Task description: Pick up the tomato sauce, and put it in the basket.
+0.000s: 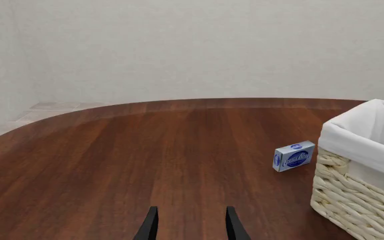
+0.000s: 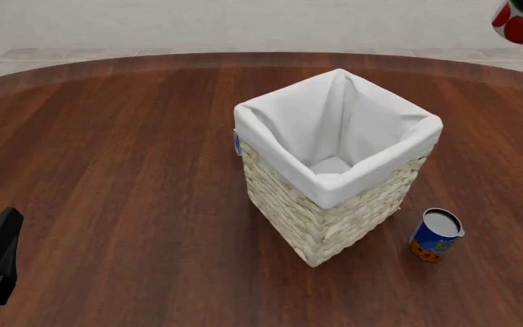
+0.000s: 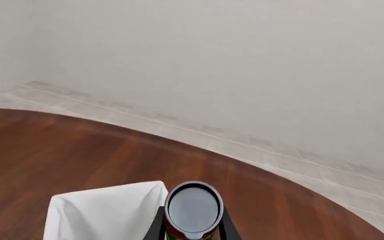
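Your left pincer [image 1: 190,225] low over counter [image 2: 116,170] near left front edge, fingers parted, nothing between them. Blue-and-orange can [image 2: 436,235] upright toward right front, just beside basket [image 2: 334,204] but apart from it. Basket mid-counter, white lining [image 2: 334,122] folded over rim. Small blue-white box [image 1: 293,156] on counter close by basket's far-left side. Your right pincer [image 3: 192,227] clamped on tomato sauce [image 3: 192,210], held aloft near far right edge, basket off to its left.

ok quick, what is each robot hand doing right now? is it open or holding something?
Left gripper: open, holding nothing, low over the table.
Right gripper: shut on the tomato sauce, lifted up high.
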